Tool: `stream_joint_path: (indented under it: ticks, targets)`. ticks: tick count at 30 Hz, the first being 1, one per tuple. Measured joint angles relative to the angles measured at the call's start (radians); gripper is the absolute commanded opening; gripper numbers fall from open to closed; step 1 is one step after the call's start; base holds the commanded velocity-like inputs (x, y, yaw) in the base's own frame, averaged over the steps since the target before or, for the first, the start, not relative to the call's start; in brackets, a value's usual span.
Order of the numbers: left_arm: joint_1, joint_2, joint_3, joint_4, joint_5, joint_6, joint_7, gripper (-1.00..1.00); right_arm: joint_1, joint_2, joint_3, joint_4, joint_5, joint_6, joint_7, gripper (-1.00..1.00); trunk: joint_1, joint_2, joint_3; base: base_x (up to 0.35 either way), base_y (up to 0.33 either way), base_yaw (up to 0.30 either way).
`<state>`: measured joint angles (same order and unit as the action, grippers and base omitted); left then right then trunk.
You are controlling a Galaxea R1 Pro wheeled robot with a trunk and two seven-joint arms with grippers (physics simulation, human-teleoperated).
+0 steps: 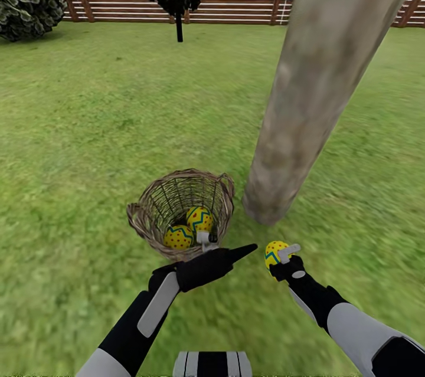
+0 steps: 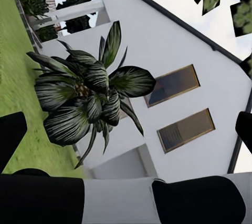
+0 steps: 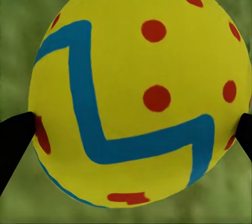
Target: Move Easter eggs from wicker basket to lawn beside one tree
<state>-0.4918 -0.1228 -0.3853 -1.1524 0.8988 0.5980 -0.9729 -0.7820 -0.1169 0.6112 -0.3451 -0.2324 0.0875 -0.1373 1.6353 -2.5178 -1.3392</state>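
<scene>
The right end effector squeezes one egg near the tree. Two eggs wait in the basket beside the tree. The left end effector is open.

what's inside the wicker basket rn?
Two Easter eggs lie inside the wicker basket. The left gripper covers part of the near rim. The third egg is out, clamped in the right gripper.
</scene>
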Motion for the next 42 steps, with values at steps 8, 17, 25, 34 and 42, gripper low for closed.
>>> stream_joint_path:
  ticks: [8, 17, 25, 34, 42]
  targets:
    - [0.0, -0.001, -0.002, 0.0, 0.0, 0.0, 0.0, 1.0, 0.0, 0.0, 0.0, 0.0, 0.0, 0.0, 0.0, -1.0, 0.004, -0.002, -0.031, 0.0, 0.0, 0.0]
    - [0.0, -0.001, -0.002, 0.0, 0.0, 0.0, 0.0, 1.0, 0.0, 0.0, -0.003, -0.005, 0.0, -0.003, 0.0, -1.0, 0.005, -0.003, -0.047, 0.0, 0.0, 0.0]
    - [0.0, -0.003, -0.003, 0.002, 0.0, 0.0, 0.0, 1.0, 0.0, 0.001, -0.002, -0.014, 0.002, -0.043, -0.038, -1.0, 0.007, -0.004, -0.058, 0.0, 0.0, 0.0]
    - [0.0, -0.003, -0.036, -0.001, 0.0, 0.0, 0.0, 1.0, -0.008, 0.002, -0.003, -0.06, -0.003, -0.058, -0.11, -1.0, 0.007, -0.004, -0.062, 0.0, 0.0, 0.0]
    - [0.0, -0.003, -0.039, -0.002, 0.005, 0.0, 0.0, 1.0, -0.039, 0.004, -0.003, -0.05, -0.006, -0.1, -0.121, -1.0, 0.007, -0.004, -0.062, 0.0, 0.0, 0.0]
